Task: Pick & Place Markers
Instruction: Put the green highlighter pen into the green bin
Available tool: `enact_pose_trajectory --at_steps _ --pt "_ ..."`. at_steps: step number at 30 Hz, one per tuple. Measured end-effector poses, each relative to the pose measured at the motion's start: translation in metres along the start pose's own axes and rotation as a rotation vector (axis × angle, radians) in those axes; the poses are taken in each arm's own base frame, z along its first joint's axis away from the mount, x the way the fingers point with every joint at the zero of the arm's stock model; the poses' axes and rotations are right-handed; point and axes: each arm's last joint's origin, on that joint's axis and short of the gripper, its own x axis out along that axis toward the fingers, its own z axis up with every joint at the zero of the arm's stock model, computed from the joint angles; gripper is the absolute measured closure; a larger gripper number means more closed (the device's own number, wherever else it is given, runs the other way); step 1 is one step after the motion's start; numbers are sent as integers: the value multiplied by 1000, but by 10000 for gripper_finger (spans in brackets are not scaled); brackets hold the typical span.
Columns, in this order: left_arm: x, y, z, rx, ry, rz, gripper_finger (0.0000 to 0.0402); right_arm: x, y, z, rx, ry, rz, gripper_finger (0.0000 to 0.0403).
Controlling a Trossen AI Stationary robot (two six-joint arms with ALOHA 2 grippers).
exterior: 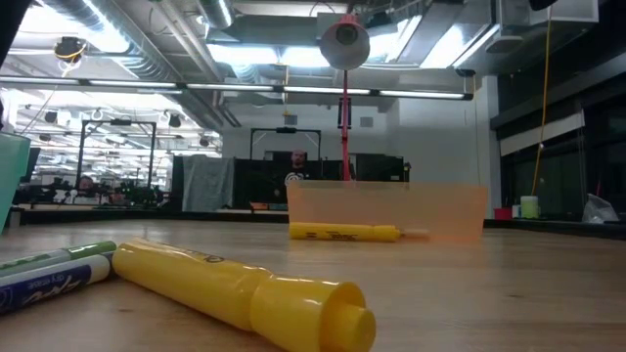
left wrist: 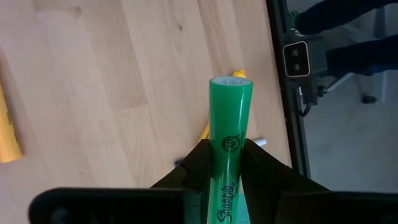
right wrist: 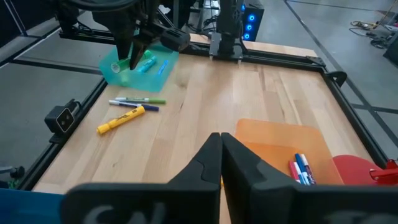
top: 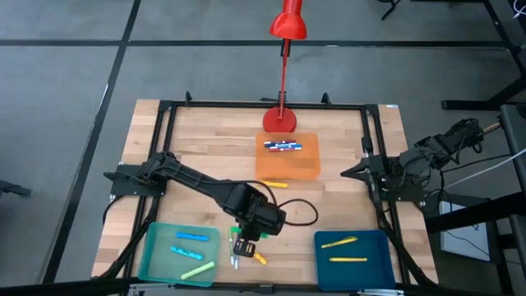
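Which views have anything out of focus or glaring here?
Low view: the near yellow marker is soft, the ceiling lights glare. Left wrist view: green marker in the left gripper is sharp. Right wrist view: right gripper blurs near the lens.

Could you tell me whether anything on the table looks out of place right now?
Four markers lie loose on the wood instead of in trays: a yellow one beside the orange tray, plus another yellow one and two thin ones near the front edge.

Three trays are sitting on the desk [top: 205,140]: one far-centre [top: 287,164] holding markers [top: 282,146], one near-left [top: 156,255], one near-right [top: 353,265]. Loose markers [top: 260,258] are lying between the near trays, below the left gripper [top: 240,247].
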Motion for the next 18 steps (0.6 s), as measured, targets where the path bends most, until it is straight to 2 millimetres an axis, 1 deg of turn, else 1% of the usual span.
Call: enact_pose_trajectory --at_steps 5,9,18 --pt "0 -2 -1 4 1 -2 344 0 0 0 5 0 0 384" --pt "0 -2 -1 5 1 -2 344 0 0 0 4 0 0 380" --pt "0 -2 -1 20 1 1 344 0 0 0 7 0 1 396"
